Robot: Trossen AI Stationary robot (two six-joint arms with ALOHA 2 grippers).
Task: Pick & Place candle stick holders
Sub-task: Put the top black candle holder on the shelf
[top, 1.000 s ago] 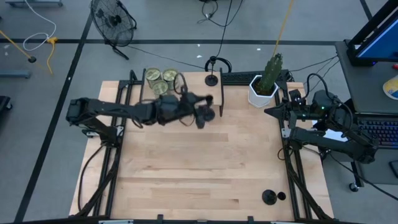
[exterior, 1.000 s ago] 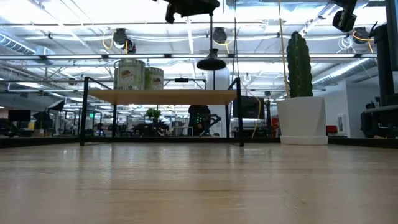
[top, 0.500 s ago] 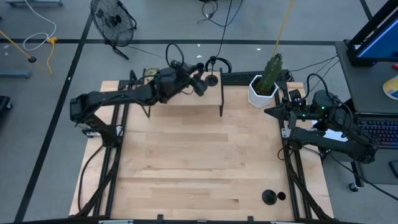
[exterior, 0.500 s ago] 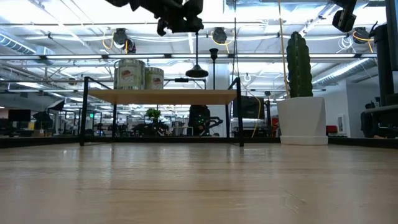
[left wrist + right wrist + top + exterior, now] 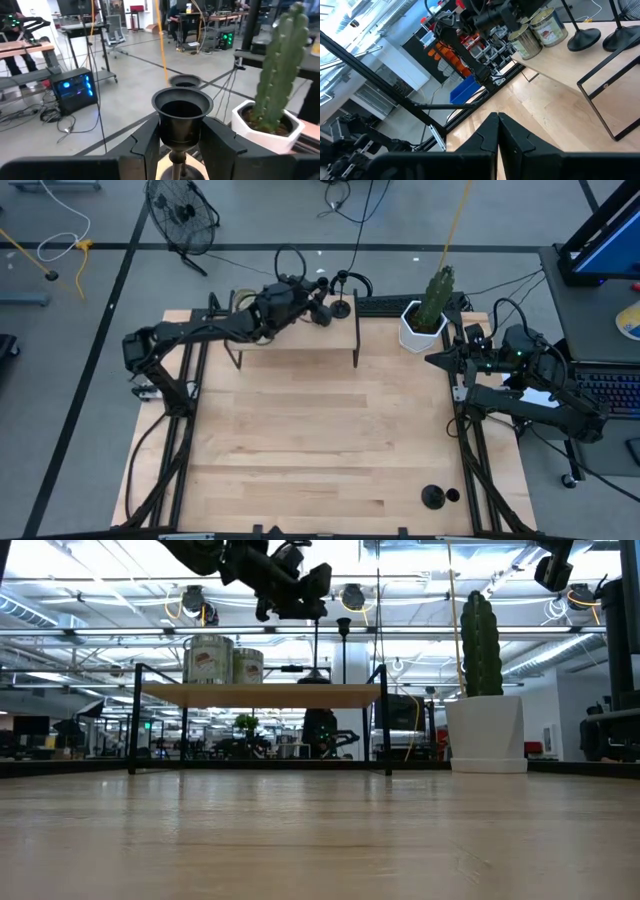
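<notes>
My left gripper (image 5: 318,311) is over the small wooden shelf (image 5: 300,337) at the table's far side. It holds a black candle stick holder (image 5: 315,645). A second holder (image 5: 341,308) stands on its base on the shelf just to the right; its cup shows in the left wrist view (image 5: 185,80). A third holder (image 5: 432,498) stands on the table near the front right corner. My right gripper (image 5: 498,126) is shut and empty at the table's right edge. My left gripper pinches the holder's cup top (image 5: 182,117) between its two fingers (image 5: 150,145). The fingers lie about level and come from the table's left. The holder stays upright below the gripper. Its round base (image 5: 314,675) is just above the shelf top.
Greenish jars (image 5: 208,658) stand on the shelf's left part. A cactus in a white pot (image 5: 424,323) stands right of the shelf. The table's bare wood (image 5: 320,440) spreads in front of the shelf.
My left gripper has carried the holder from in front of the shelf toward the table's far edge, over the shelf top. The holder has stayed upright, and its base is just above the shelf beside the second holder.
</notes>
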